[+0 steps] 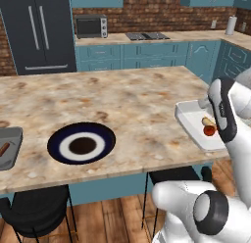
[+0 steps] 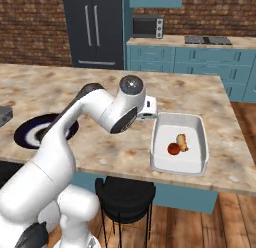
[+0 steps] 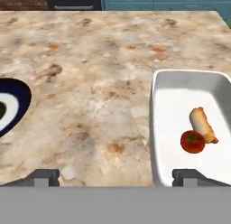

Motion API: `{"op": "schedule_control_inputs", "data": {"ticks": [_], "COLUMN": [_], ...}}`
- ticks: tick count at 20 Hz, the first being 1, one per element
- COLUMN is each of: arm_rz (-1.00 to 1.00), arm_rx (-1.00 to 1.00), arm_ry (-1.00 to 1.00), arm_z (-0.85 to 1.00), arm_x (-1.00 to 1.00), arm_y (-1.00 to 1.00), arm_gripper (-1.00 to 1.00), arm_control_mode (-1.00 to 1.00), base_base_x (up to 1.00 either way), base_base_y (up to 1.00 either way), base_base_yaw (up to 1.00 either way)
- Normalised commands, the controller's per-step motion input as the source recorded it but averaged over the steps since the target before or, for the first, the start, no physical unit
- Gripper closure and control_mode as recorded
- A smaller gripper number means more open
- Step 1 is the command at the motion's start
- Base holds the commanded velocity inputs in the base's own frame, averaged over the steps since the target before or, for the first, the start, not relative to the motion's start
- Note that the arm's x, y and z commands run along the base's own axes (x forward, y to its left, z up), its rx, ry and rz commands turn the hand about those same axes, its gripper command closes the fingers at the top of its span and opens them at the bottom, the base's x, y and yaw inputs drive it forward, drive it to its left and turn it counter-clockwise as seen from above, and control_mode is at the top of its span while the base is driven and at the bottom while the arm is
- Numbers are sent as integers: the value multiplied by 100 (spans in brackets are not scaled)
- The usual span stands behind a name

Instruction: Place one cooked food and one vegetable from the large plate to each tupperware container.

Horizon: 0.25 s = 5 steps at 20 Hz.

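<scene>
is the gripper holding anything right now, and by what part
Nothing is held. The gripper is open, its fingers spread wide over the counter beside the white container.

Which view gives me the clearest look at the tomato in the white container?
The hand view: the tomato sits large and unobstructed beside the hot dog. The right base view shows it smaller; in the left base view the arm partly crowds it.

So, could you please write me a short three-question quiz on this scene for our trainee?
1. True or false: the large plate has food on it.
2. What lies in the white container?
A. a tomato and a bread roll
B. two carrots
C. nothing
3. Fill in: the gripper is ____.

Key: 1 false; 2 A; 3 open.
</scene>
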Motion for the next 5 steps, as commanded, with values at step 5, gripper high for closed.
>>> {"op": "schedule_control_inputs", "data": {"ticks": [5], "arm_rz": [0], "arm_rx": [-7], "arm_ry": [-45], "arm_z": [70], "arm_x": [-73], "arm_y": [99], "arm_gripper": [-100], "arm_control_mode": [-100], "base_base_x": [0], "base_base_y": [0], "base_base_yaw": [0]}}
